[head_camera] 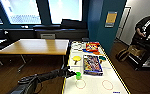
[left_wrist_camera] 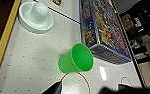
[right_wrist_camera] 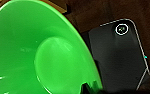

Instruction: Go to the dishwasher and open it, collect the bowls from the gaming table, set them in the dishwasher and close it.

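While the right gripper's state is unreadable with the lime green bowl (right_wrist_camera: pixel 28 50) close against it, collection continues: left gripper (head_camera: pixel 71 73), state unclear, nears the green cup (head_camera: pixel 78 75); yellow bowl (head_camera: pixel 76 58) lies beyond.

Wooden table (head_camera: pixel 36 46), bright windows (head_camera: pixel 41 11)

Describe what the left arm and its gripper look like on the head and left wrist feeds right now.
On the head feed the left arm is black all over, a thick rounded link low down narrowing to a slimmer forearm, ending in the pointed dark left gripper. No markings are plain to see, but a dark cable loops down near its base. On the left wrist feed the dark fingertips are angular, blurred shapes.
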Controlling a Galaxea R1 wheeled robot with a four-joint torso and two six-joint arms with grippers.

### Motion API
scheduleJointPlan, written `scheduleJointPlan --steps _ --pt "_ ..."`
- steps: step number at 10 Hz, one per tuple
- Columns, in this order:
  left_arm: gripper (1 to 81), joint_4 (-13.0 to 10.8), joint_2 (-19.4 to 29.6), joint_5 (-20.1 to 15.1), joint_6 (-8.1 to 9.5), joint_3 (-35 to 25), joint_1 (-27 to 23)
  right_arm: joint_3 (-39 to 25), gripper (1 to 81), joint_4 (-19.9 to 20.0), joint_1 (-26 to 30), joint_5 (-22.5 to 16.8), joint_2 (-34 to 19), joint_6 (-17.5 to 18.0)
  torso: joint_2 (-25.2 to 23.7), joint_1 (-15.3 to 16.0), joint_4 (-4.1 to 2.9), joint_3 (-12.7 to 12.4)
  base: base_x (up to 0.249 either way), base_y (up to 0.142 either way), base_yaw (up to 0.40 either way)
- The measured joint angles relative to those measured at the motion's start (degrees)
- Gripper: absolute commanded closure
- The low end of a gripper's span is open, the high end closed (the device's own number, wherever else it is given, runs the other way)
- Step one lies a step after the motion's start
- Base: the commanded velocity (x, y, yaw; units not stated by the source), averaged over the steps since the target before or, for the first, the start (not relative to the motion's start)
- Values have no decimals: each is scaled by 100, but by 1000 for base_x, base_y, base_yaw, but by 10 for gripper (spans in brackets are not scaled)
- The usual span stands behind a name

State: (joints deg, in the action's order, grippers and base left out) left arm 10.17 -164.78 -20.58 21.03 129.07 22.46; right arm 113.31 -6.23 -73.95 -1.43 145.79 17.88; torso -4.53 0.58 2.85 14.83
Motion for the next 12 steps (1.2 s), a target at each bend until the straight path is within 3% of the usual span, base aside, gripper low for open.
scheduleJointPlan --steps 3,10,11,12 --pt "10 -35 -178 43 0 65 -57 37 811 1 35 11 0 11 5 4 0 175 0 0 0" --pt "10 -55 -631 95 -6 315 -61 37 811 0 33 9 5 11 6 4 0 170 0 0 0" --pt "10 -69 -581 115 -129 310 -61 39 811 0 30 9 5 11 6 4 0 170 0 0 0" --pt "10 -122 -479 138 -435 212 -63 39 811 0 30 9 5 11 6 4 0 170 0 0 0"
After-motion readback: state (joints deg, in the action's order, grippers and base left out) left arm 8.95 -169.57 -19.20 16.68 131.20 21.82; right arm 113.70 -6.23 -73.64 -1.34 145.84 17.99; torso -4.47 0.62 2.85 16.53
